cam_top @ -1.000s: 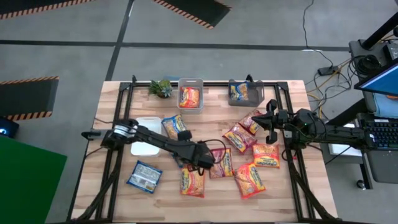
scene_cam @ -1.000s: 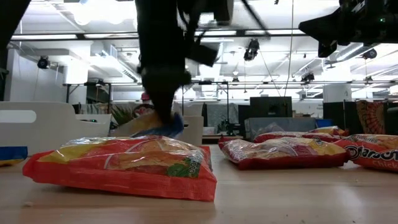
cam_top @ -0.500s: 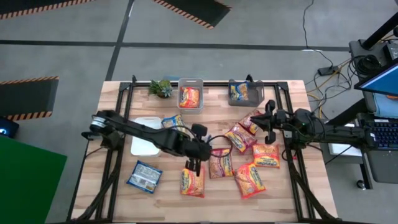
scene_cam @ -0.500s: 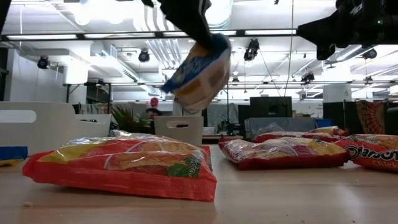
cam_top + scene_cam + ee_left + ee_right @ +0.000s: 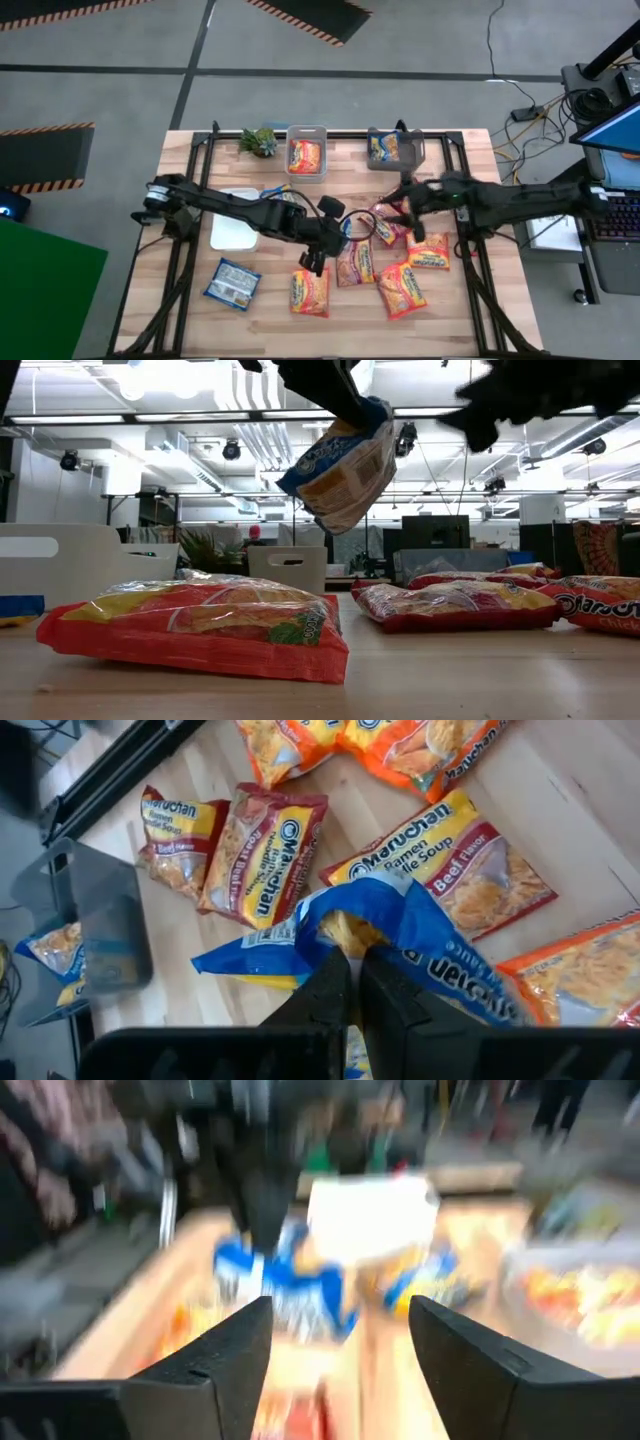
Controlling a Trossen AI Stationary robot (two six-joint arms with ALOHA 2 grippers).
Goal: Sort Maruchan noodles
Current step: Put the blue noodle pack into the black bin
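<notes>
Left gripper (image 5: 345, 982) clamped on 1 blue packet (image 5: 340, 465), held in the air above the tabletop (image 5: 185, 310).

Seen from the room, the blue packet hangs tilted from the pinched fingers, well clear of the orange packet (image 5: 200, 622) lying below it on the wood. From above, the left gripper (image 5: 322, 243) sits just beside the cluster of red packets (image 5: 385, 222) near the tabletop's middle, with the orange packet (image 5: 310, 292) on the near side of it. The right gripper (image 5: 412, 200) hovers over the far side of that same cluster, fingers spread apart. Beyond the cluster, at the far edge, 1 clear bin (image 5: 306, 152) holds an orange packet and a grey bin (image 5: 394, 148) holds a blue one. A second blue packet (image 5: 232, 283) lies flat, well apart from the cluster, near a white tray (image 5: 232, 218).
</notes>
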